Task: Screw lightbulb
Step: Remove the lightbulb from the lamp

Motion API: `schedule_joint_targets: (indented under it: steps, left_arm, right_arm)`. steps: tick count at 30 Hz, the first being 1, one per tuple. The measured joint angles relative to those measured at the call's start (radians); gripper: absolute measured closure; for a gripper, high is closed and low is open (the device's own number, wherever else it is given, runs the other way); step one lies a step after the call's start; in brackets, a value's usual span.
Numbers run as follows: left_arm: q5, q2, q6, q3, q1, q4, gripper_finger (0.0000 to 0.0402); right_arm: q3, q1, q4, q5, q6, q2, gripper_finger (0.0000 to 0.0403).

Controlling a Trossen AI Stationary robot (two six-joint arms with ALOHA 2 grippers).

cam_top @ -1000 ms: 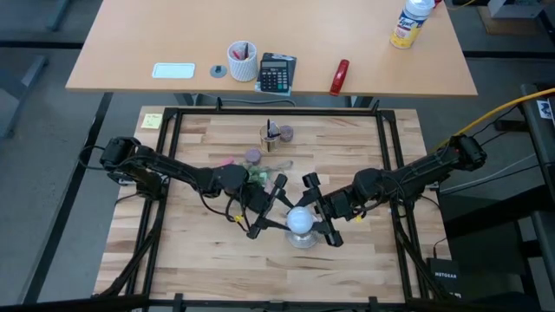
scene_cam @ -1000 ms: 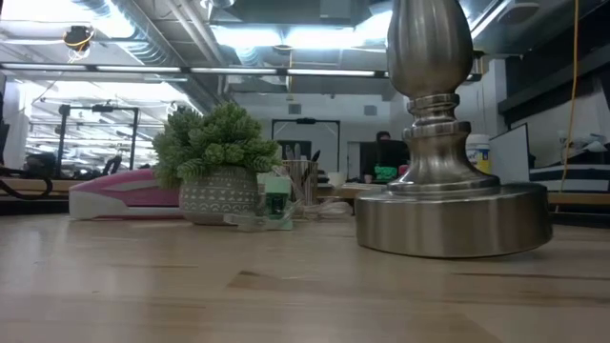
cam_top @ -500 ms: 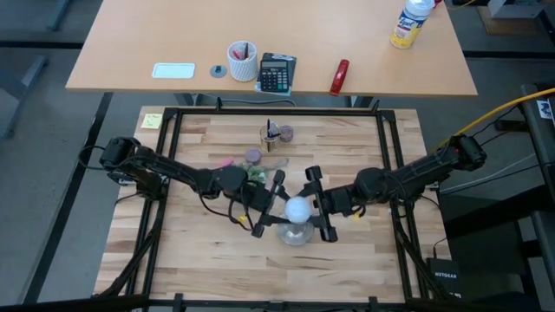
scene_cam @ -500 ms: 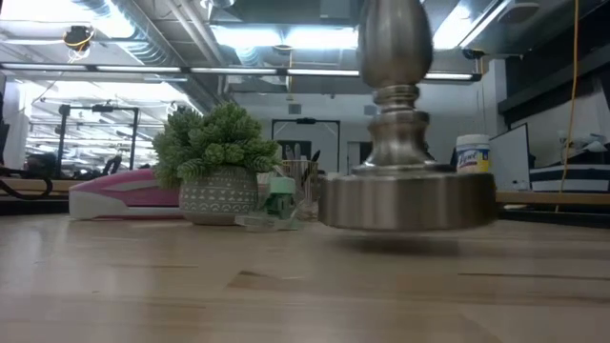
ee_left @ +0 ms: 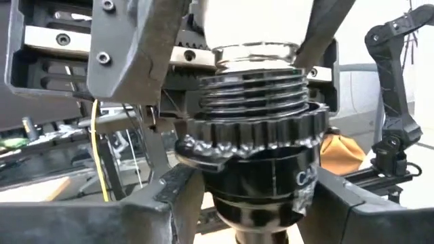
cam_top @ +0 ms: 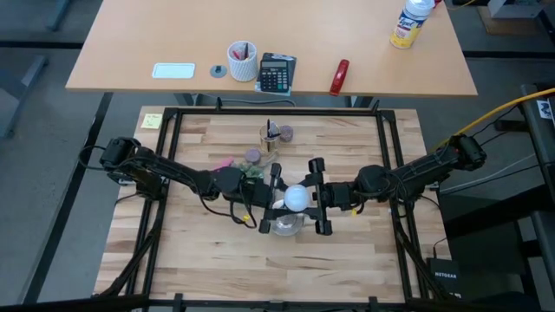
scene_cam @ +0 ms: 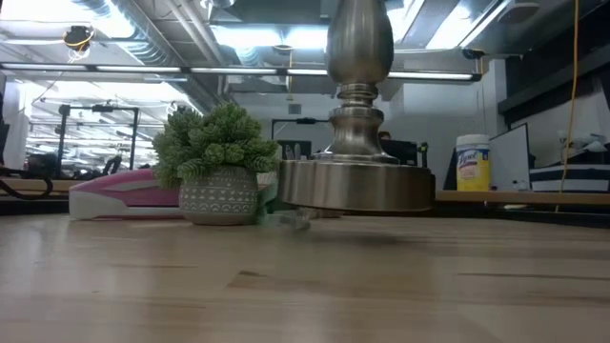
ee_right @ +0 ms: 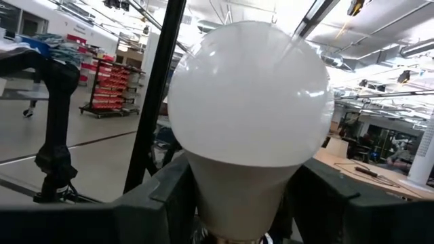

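Lightbulb point(cam_top: 297, 198) sits mid-table, its silvery threads partly in the black socket point(ee_left: 261, 176) of the silver stand point(scene_cam: 357, 181). My right gripper point(cam_top: 317, 208) is clamped on the lightbulb, one finger point(ee_right: 169, 203) on each side of the white neck below the globe. My left gripper point(cam_top: 270, 198) is clamped on the socket collar from the opposite side. In the low view the stand's round base is tilted, off the wooden table point(cam_top: 199, 251). Potted plant point(scene_cam: 217, 162) stands behind it, pink item beside.
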Motion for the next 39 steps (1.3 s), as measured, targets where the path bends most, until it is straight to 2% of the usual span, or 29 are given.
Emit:
schedule_joint_targets:
  steps: [6, 13, 17, 22, 33, 39]
  left_arm:
    - [-0.006, 0.000, -0.018, 0.000, -0.006, 0.010, 0.0273]
    - [0.036, 0.000, -0.053, 0.000, -0.006, 0.003, 0.0275]
    - [0.110, 0.000, -0.122, 0.000, -0.005, 0.000, 0.0275]
    - [0.209, 0.000, -0.189, 0.002, -0.003, -0.035, 0.0275]
    - [0.502, -0.002, -0.330, 0.003, 0.040, -0.058, 0.0275]
    - [0.553, -0.002, -0.340, 0.003, 0.063, -0.058, 0.0275]
  right_arm:
    - [0.000, 0.000, 0.003, -0.009, -0.002, 0.000, 0.0206]
    - [0.000, 0.000, -0.002, -0.048, -0.001, 0.000, 0.0206]
    - [0.000, 0.001, -0.002, -0.063, 0.003, 0.000, 0.0206]
    - [-0.001, 0.001, -0.015, -0.139, 0.003, 0.003, 0.0206]
    - [-0.002, 0.000, -0.026, -0.243, 0.003, 0.004, 0.0214]
    - [-0.002, 0.000, -0.041, -0.238, 0.003, 0.004, 0.0224]
